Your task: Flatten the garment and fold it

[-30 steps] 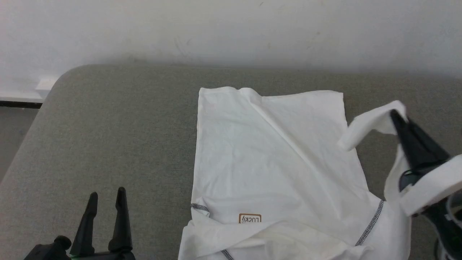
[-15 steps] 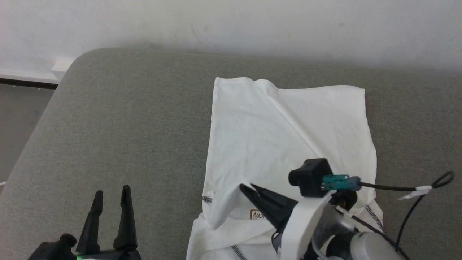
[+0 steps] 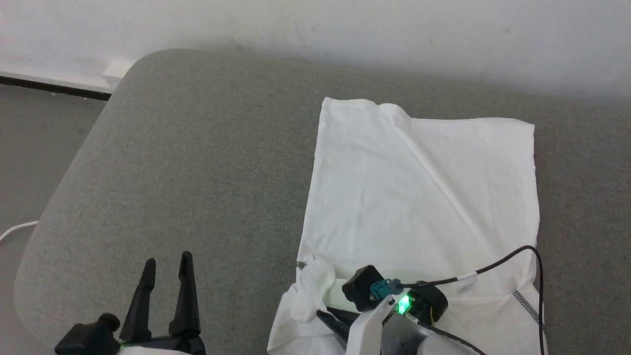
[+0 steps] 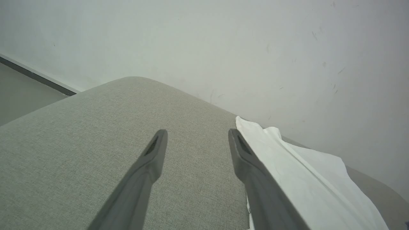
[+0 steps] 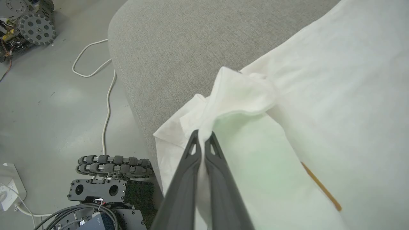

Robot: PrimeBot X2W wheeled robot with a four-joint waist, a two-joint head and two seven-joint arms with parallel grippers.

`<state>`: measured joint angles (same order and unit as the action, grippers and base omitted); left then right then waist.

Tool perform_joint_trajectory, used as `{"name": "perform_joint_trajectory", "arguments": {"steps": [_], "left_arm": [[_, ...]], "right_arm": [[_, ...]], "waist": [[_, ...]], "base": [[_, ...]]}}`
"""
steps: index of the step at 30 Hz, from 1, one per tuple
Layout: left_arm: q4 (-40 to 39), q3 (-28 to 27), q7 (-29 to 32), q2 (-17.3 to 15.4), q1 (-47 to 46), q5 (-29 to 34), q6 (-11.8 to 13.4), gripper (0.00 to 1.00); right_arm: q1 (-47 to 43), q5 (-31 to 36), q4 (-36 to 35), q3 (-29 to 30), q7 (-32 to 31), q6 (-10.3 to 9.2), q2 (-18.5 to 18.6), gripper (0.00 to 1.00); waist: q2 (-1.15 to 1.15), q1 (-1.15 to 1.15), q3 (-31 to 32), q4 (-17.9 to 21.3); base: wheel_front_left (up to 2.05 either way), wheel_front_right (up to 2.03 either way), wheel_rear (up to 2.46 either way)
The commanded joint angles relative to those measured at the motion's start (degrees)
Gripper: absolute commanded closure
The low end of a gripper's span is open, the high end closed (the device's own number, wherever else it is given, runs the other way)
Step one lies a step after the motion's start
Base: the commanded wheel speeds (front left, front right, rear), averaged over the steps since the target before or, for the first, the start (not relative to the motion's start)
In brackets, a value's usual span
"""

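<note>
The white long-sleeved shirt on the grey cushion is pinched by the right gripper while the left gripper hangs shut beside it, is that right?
Not quite: the left wrist view shows the left gripper open, fingers apart over the grey fabric cushion. The right gripper is indeed shut on the white long-sleeved shirt.

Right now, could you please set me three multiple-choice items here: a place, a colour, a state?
1. Where does the garment lie? A in a basket; B on the grey cushion; C on a wooden shelf.
2. What colour is the garment? A white; B red; C black.
3. How is the right gripper? A wide open; B shut on a cup; C shut on a fold of the garment.
Answers: B, it is spread over the grey cushion; A, plain white cloth; C, cloth is pinched in its closed jaws.
</note>
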<state>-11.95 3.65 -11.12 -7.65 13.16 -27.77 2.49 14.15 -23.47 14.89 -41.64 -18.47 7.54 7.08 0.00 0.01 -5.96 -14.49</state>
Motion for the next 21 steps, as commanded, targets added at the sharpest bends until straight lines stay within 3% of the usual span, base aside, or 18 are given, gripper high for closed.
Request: {"name": "perform_joint_trajectory", "arguments": {"steps": [1,5,6,7,8,9,10,16,21], "left_arm": [[0.2,0.24,-0.34,0.14,-1.39,-0.25,-0.49,0.0],[0.72,0.62,-0.38,0.19,-1.75,-0.24,-0.49,0.0],[0.81,0.67,-0.39,0.17,-1.79,-0.24,-0.48,0.0],[0.88,0.69,-0.4,0.15,-1.79,-0.24,-0.45,0.0],[0.9,0.67,-0.43,0.12,-1.75,-0.24,-0.4,0.0],[0.89,0.6,-0.44,0.06,-1.7,-0.25,-0.32,0.0],[0.85,0.49,-0.45,-0.02,-1.63,-0.24,-0.23,0.0],[-0.04,-0.08,-0.39,-0.56,-1.12,-0.2,0.31,0.0],[-1.34,-0.42,-0.39,-1.19,-0.85,0.17,0.64,0.0]], "right_arm": [[1.14,-0.19,1.9,-0.51,0.94,-0.05,-0.39,1.0],[2.86,-1.73,7.18,-1.77,3.67,-0.05,-1.46,1.0],[3.31,-2.11,8.0,-1.83,4.37,-0.05,-1.73,0.89],[3.74,-2.54,8.59,-1.9,5.0,-0.05,-1.98,0.7],[4.14,-3.06,8.99,-1.9,5.48,-0.05,-2.19,0.59],[4.49,-3.76,9.15,-1.69,5.87,-0.05,-2.39,0.17],[4.82,-4.55,9.05,-1.2,6.25,-0.05,-2.55,0.0],[5.04,-8.44,4.13,5.38,7.1,-0.05,-2.04,0.0],[1.39,-7.71,-3.81,17.45,8.43,-0.05,-0.63,0.0]], "waist": [[0.0,-0.01,0.0,-0.34],[0.0,-0.01,0.13,-0.53],[0.0,-0.01,0.16,-0.49],[0.0,-0.01,0.23,-0.39],[0.0,-0.01,0.29,-0.23],[0.0,-0.01,0.37,0.01],[0.0,-0.01,0.47,0.31],[0.0,-0.01,1.02,2.89],[0.0,-0.01,1.68,5.31]], "base": [[0.0,0.0,0.0],[0.0,0.0,0.0],[0.0,0.0,0.0],[0.0,0.0,0.0],[0.0,0.0,0.0],[0.0,0.0,0.0],[0.0,0.0,0.0],[0.0,0.0,0.0],[0.0,0.0,0.0]]}}
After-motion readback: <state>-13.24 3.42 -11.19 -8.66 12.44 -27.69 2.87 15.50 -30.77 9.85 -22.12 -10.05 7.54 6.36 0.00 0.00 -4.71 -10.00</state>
